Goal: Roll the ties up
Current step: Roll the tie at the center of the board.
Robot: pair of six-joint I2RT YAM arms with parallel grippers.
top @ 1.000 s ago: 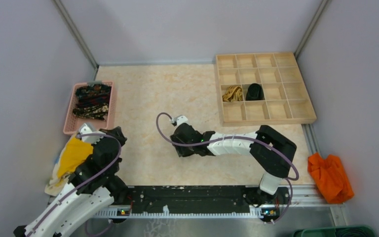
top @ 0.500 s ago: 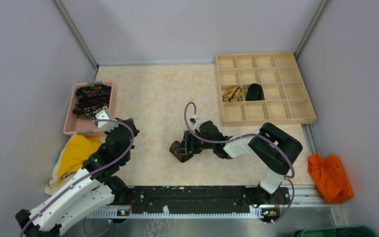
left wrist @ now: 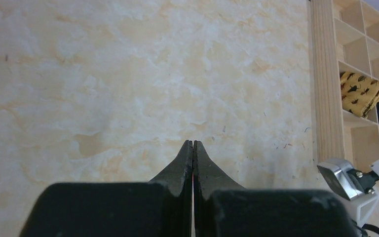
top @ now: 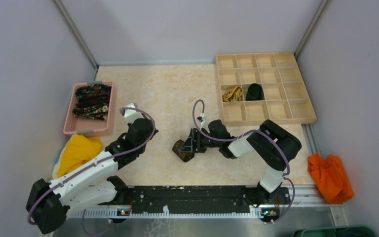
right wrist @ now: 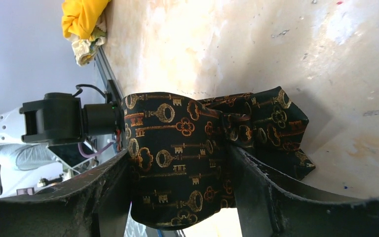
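Just off the near-left corner of the shallow wooden tray of square compartments [top: 308, 106], on the mottled beige table [top: 168, 94], lay a rolled dark fabric tie printed with gold keys [top: 183, 150]. The right pincer [top: 191, 144] reached for it sideways, pointing away from the tray. Its jaws stood wide, and the roll filled the gap and touched both fingers [right wrist: 103, 202], so it appeared to grip the roll, which also rested on the table. In the right wrist view a loose flap of that tie bulged out past 1 finger. The left pincer [left wrist: 193, 144] hung over the table farther from the tray, fully closed and holding nothing.

Inside the tray, 2 neighbouring compartments were filled: 1 with a tan-gold rolled tie [top: 232, 93], 1 with a black rolled tie [top: 254, 91]. Well apart from the tray, a pink plastic basket [top: 69, 123] held the unrolled patterned ties [top: 93, 100].

The likeliest trouble was the roll springing open, since only the squeeze from the 2 sides held its layers together. If the grip slackened during a lift, the turns could slide apart. The free flap could also snag on the tray's wall or a divider and pull the roll undone. A roll this wide might jam across a compartment instead of dropping in.
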